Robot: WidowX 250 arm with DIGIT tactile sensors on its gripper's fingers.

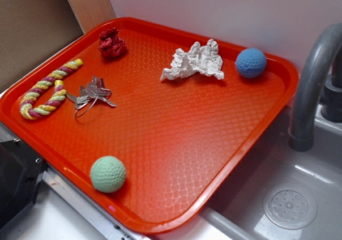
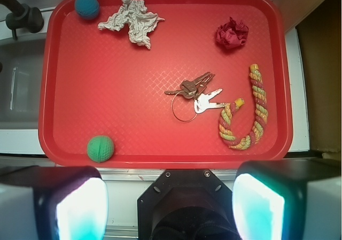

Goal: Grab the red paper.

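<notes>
The red paper [image 1: 112, 43] is a small dark crimson crumpled wad at the far left corner of the orange-red tray [image 1: 160, 144]. In the wrist view it lies at the upper right of the tray [image 2: 232, 34]. My gripper [image 2: 167, 208] shows only in the wrist view, high above the tray's near edge. Its two fingers are wide apart and hold nothing. The gripper is far from the red paper and does not show in the exterior view.
On the tray lie a white crumpled paper wad [image 1: 193, 62], a blue ball [image 1: 250, 62], a green ball [image 1: 108, 173], a key bunch [image 1: 92, 94] and a striped rope toy [image 1: 48, 87]. A grey faucet [image 1: 312, 85] and sink [image 1: 288, 205] stand to the right.
</notes>
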